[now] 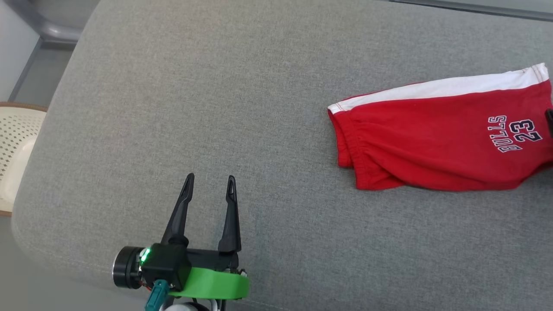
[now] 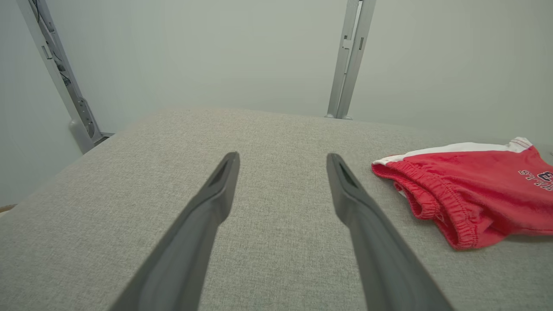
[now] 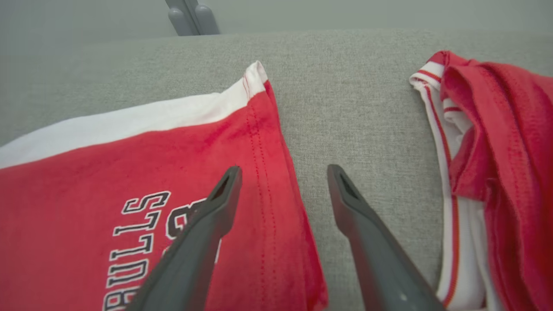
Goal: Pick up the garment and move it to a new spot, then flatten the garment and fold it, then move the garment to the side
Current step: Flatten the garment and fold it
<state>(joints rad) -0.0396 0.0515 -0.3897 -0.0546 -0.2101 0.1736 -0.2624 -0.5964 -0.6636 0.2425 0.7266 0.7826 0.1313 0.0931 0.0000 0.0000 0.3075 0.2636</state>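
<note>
Where the grey fabric cushion (image 1: 216, 108) runs back to a pale wall and metal posts (image 2: 350, 60), the red Bulls shorts (image 1: 432, 142) lie flat on its right side, cut off by the head view's edge. A cream perforated object (image 1: 13, 142), hard to identify, sits beyond the left edge. The left gripper (image 1: 210, 177) hovers spread wide and empty, well apart from the shorts. The right gripper (image 3: 284, 170), equally spread and holding nothing, has one finger over the shorts' hem and the other over bare cushion, near a second red garment (image 3: 497, 172).

Coarse grey woven cloth, matt, over the worktop (image 1: 216, 108), soft red knit cloth with a white cloth band on the garment (image 1: 432, 142), smooth matt dark plastic on the left claw (image 1: 210, 178), glossy green plastic collar (image 1: 211, 285) behind it, dull grey metal post (image 2: 350, 60), perforated cream plastic panel (image 1: 17, 129)
</note>
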